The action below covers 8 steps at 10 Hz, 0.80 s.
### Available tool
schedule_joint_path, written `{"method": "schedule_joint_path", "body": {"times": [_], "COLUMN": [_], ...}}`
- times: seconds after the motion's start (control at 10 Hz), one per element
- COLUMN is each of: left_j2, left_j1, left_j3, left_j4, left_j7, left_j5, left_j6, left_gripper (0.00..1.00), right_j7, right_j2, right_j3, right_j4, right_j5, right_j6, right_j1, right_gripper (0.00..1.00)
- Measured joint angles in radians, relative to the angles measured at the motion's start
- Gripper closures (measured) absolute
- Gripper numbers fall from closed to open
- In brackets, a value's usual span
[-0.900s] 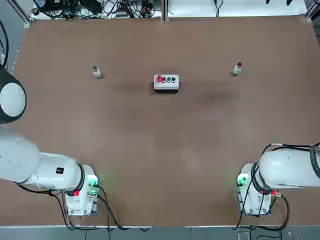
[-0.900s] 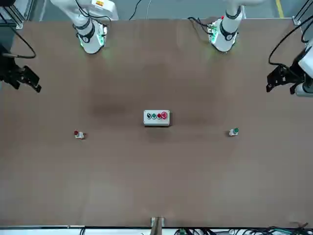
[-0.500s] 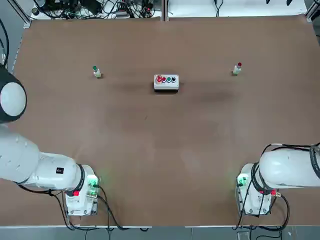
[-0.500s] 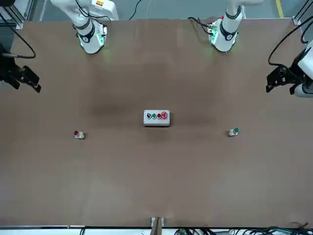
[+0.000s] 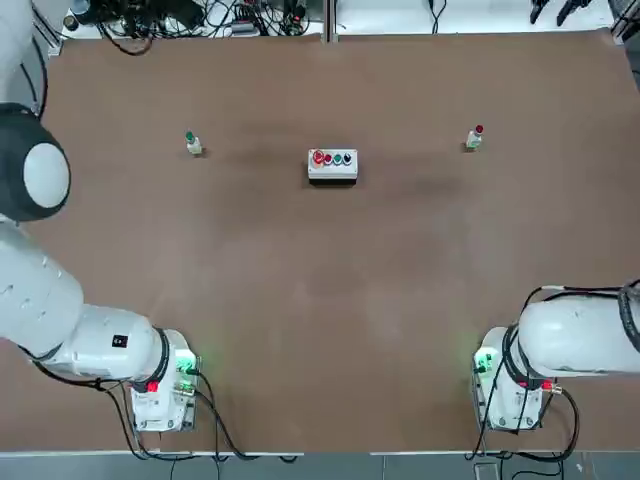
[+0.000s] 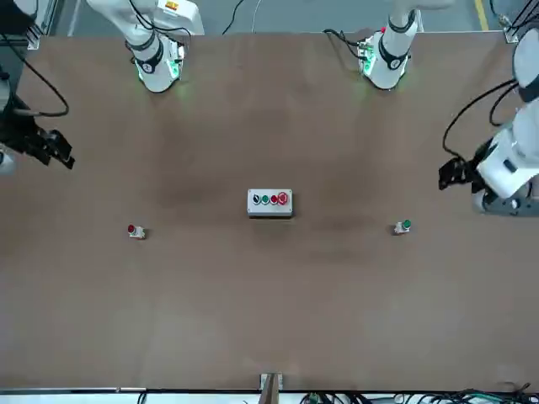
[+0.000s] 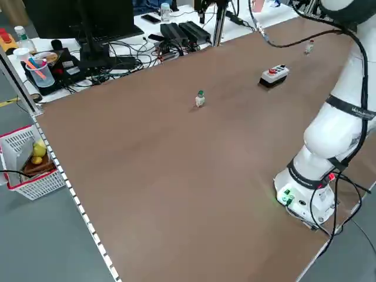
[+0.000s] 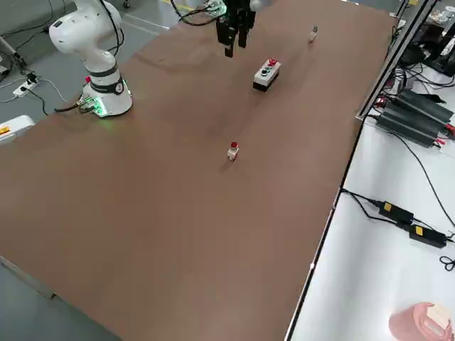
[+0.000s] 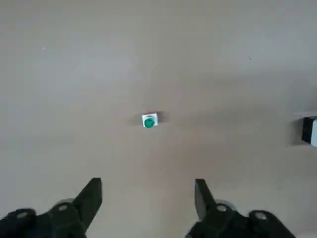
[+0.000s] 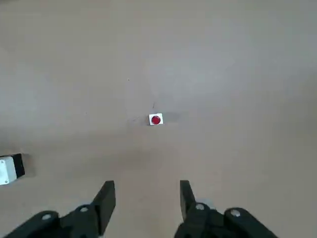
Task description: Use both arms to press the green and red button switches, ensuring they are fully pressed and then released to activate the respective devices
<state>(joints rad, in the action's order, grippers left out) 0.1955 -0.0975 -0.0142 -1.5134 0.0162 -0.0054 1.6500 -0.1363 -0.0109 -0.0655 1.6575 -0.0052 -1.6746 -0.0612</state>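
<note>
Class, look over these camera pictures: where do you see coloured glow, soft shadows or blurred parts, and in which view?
Top view: green glow on both arm bases, faint dark smudges of shadow near the white button box. Left wrist view: the green switch is soft-edged and the open left gripper fingers look dark. Right wrist view: the red switch is likewise small and soft.

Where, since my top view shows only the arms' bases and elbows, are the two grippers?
Observer: In the front view the left gripper hangs above the table near its edge, apart from the green switch.
Operator: Open or shut?
Observer: Open. Its wrist view shows the fingers spread, with the green cap well clear of them.
Operator: And the right one?
Observer: The right gripper hangs near the opposite edge, open, apart from the red switch.
</note>
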Motion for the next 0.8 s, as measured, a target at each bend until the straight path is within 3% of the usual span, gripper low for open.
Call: {"method": "schedule_joint_path", "body": {"times": [0.1,0.2,0.4,0.6,0.8], "left_j2": [0.002,0.0,-0.012,-0.012,-0.003], "left_j1": [0.0,0.0,0.005,0.008,0.009], "left_j3": [0.0,0.0,0.0,0.0,0.0], "left_j4": [-0.053,-0.114,-0.238,-0.339,-0.419], "left_j7": [0.0,0.001,0.002,0.003,0.003], "left_j5": [0.0,0.0,0.0,0.0,0.0], "left_j6": [0.064,0.135,0.251,0.358,0.451], "left_gripper": [0.44,0.58,0.87,0.98,0.99], "right_j7": [0.0,0.001,0.0,0.0,0.0], "right_j2": [0.02,0.033,0.043,0.057,0.089], "right_j3": [0.0,0.0,0.0,0.0,-0.001], "right_j4": [0.023,0.047,0.07,0.107,0.177], "right_j5": [0.0,0.0,0.0,0.0,0.0], "right_j6": [-0.042,-0.081,-0.117,-0.181,-0.269], "right_j1": [0.0,0.0,0.0,0.0,0.001], "right_gripper": [0.58,0.62,0.91,0.91,0.91]}}
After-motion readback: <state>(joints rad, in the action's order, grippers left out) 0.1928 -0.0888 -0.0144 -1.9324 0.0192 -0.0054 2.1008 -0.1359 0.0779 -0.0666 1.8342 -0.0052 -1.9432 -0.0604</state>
